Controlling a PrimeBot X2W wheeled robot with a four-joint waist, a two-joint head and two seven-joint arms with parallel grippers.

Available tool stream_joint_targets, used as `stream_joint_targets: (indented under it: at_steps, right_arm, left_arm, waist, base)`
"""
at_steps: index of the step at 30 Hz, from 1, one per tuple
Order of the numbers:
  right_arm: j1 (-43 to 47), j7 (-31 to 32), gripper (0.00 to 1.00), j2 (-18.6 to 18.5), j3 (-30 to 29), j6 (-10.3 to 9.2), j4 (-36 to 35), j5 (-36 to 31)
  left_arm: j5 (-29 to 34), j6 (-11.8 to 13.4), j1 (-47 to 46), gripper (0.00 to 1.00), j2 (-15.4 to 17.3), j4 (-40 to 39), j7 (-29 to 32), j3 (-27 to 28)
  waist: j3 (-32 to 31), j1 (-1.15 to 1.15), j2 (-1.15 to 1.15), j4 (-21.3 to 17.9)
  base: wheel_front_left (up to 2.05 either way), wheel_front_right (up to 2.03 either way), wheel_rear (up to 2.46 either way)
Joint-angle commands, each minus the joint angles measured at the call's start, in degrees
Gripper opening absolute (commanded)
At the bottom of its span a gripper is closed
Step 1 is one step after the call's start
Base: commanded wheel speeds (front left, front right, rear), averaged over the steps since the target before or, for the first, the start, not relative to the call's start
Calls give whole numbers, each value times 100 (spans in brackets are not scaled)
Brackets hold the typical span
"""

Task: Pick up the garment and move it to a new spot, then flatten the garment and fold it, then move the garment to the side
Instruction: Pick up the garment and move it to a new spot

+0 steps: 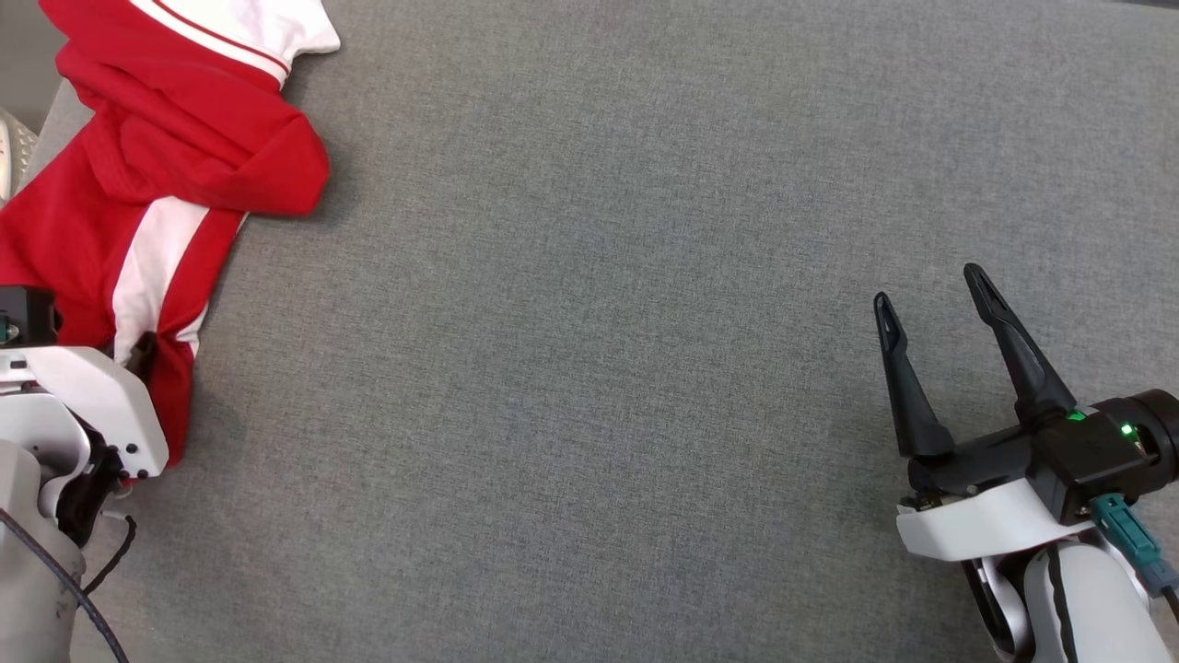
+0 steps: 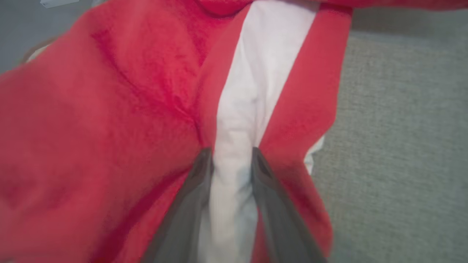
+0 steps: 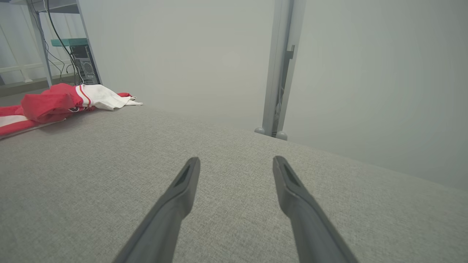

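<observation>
**Left claw pinching the garment's white stripe**

The garment [image 1: 175, 157], red with white panels, lies crumpled at the far left of the grey desk [image 1: 589, 368]. Part of it is folded over itself, and its near end trails down toward my left wrist. My left claw [image 2: 232, 155] is in that near end. Its two dark fingers stand close on either side of the white stripe [image 2: 252, 84], the cloth is bunched and pinched between them, and red fabric drapes around both. That wrist view is blurred.

My right claw [image 1: 928, 287] is well apart from the garment, at the desk's right side, with its fingers spread wide above the bare grey surface. From my right wrist the garment shows as a low heap at the far left. A metal rack [image 3: 69, 44] hung with cables stands behind it, and a grey upright post [image 3: 278, 69] rises beyond the desk's edge.
</observation>
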Motion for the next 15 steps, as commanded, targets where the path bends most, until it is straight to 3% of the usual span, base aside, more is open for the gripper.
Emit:
stream_joint_targets:
  at_steps: [1, 15]
  right_arm:
    - [40, 17, 100, -38, -12, 1, -21, -26]
    - [23, -104, 100, -38, 109, 1, 340, 314]
  left_arm:
    - [-22, -4, -22, 0, 1, 83, -22, -37]
    - [110, -4, -477, 0, 724, 119, -1010, -559]
  waist:
    - [-12, 0, 0, 0]
    - [-619, 0, 0, 150]
  base:
    - [0, 0, 0]
    - [0, 0, 0]
